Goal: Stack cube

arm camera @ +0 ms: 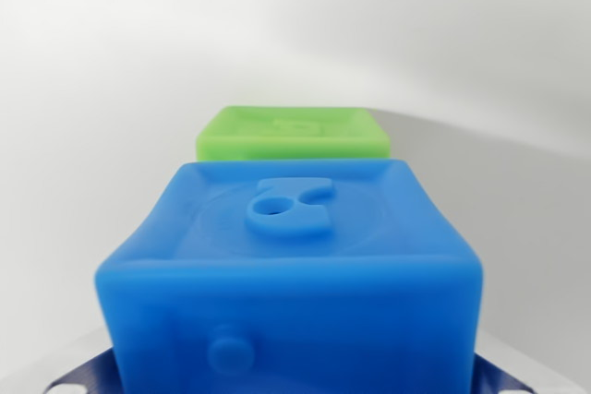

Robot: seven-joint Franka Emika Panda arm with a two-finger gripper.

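A blue soft cube point(295, 274) with a raised figure on its top face fills the lower half of the wrist view, very close to the camera. My gripper point(295, 377) is shut on the blue cube; only slivers of its fingers point(78, 374) show at the bottom corners, pressed against the cube's sides. Behind the blue cube lies a green cube point(291, 134) on the white surface, its top face and front side visible, its lower part hidden by the blue one. I cannot tell whether the two cubes touch.
A plain white surface point(92, 136) surrounds both cubes, with a soft grey shadow to the wrist view's right point(517, 200).
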